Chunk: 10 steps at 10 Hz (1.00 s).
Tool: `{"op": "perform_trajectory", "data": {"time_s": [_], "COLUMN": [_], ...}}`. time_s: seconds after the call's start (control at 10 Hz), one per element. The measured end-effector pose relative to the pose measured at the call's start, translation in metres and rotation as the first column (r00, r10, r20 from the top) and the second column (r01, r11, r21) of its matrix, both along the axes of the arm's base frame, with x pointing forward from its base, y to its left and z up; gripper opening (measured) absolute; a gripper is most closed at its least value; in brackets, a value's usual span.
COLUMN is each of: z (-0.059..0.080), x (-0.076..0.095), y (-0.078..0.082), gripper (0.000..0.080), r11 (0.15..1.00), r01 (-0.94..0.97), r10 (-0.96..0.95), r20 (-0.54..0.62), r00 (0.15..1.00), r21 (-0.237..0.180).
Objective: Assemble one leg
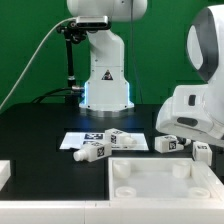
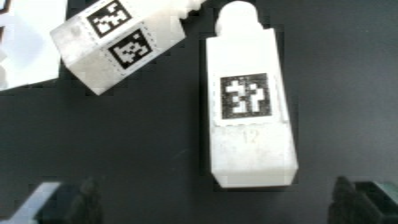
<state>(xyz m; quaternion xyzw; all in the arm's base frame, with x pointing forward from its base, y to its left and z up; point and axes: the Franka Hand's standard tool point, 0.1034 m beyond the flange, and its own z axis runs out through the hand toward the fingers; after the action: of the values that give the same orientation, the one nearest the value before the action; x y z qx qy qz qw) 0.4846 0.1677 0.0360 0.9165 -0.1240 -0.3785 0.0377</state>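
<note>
In the wrist view a white leg (image 2: 246, 110) lies flat on the black table, tag mark up, its narrower round end pointing away from the gripper. My gripper (image 2: 214, 205) is open and empty. Its two dark fingertips (image 2: 63, 205) stand wide apart, one either side of the leg's blunt end, without touching it. A second leg (image 2: 116, 40) lies slanted beside the first. In the exterior view the white hand (image 1: 188, 112) hangs over two legs (image 1: 166, 145) at the right. Its fingers are mostly hidden there. Two more legs (image 1: 92, 150) lie near the middle.
The large flat white panel (image 1: 165, 185) with round sockets lies at the front. The marker board (image 1: 82, 138) lies under the middle legs. The robot's base (image 1: 105, 85) stands at the back, and a white block (image 1: 4, 175) sits at the exterior view's left edge.
</note>
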Motion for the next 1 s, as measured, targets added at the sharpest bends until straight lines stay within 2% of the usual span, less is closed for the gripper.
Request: {"op": "perform_trajectory", "data": {"time_s": [0.2, 0.6, 0.7, 0.8, 1.0], "z": [-0.005, -0.004, -0.009, -0.020, -0.029], "x": [-0.004, -0.002, -0.003, -0.015, -0.032], "y": [0.001, -0.002, 0.002, 0.008, 0.013], "gripper": [0.0648, 0.0648, 0.0648, 0.0648, 0.0648], "r11": [0.992, 0.991, 0.988, 0.985, 0.983], "r01": [0.116, 0.123, 0.140, 0.162, 0.174], "r10": [-0.114, -0.120, -0.139, -0.161, -0.170], "r20": [-0.040, -0.039, -0.029, -0.028, -0.065], "r00": [0.993, 0.992, 0.990, 0.987, 0.983], "r21": [0.054, 0.062, 0.060, 0.063, 0.066]}}
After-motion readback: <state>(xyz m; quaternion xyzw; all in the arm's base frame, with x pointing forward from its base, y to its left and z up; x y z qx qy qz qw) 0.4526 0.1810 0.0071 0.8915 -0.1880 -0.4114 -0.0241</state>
